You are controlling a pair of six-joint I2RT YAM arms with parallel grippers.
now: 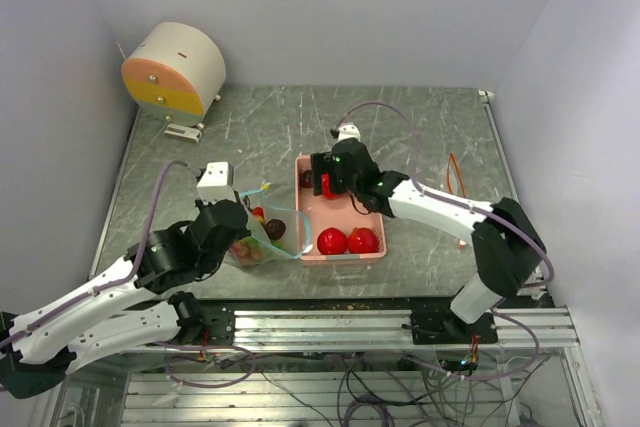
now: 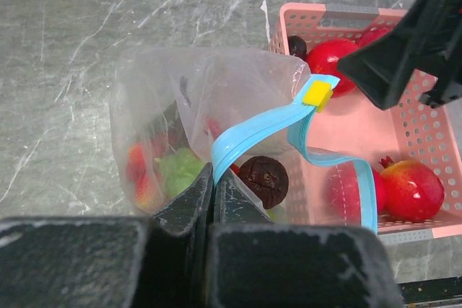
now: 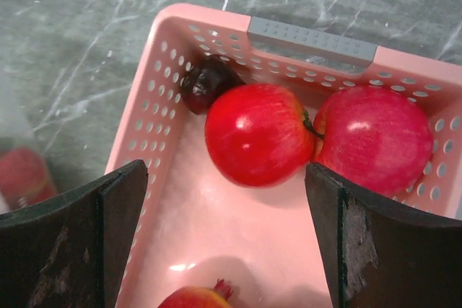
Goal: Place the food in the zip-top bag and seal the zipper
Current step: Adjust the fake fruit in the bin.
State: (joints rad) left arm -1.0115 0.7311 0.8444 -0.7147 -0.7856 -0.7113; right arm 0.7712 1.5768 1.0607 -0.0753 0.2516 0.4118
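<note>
My left gripper point(image 2: 214, 189) is shut on the blue zipper rim of the clear zip-top bag point(image 2: 216, 84), holding its mouth open beside the pink tray point(image 2: 339, 12). Inside the bag lie green grapes point(image 2: 177, 171), a dark brown round fruit point(image 2: 263, 180) and red-orange pieces point(image 2: 137, 164). The yellow slider point(image 2: 317, 94) sits on the rim. My right gripper point(image 3: 225, 178) hangs open over the far end of the tray point(image 3: 180, 19), just short of two red apples point(image 3: 256, 135) point(image 3: 372, 138) and a small dark fruit point(image 3: 206, 84). Two more red fruits point(image 1: 332, 240) point(image 1: 362, 240) lie at the tray's near end.
A round beige, orange and yellow device point(image 1: 175, 72) stands at the back left. An orange cable point(image 1: 455, 177) lies to the right of the tray. The metal rail point(image 1: 350, 322) runs along the near edge. White walls close in the table on three sides.
</note>
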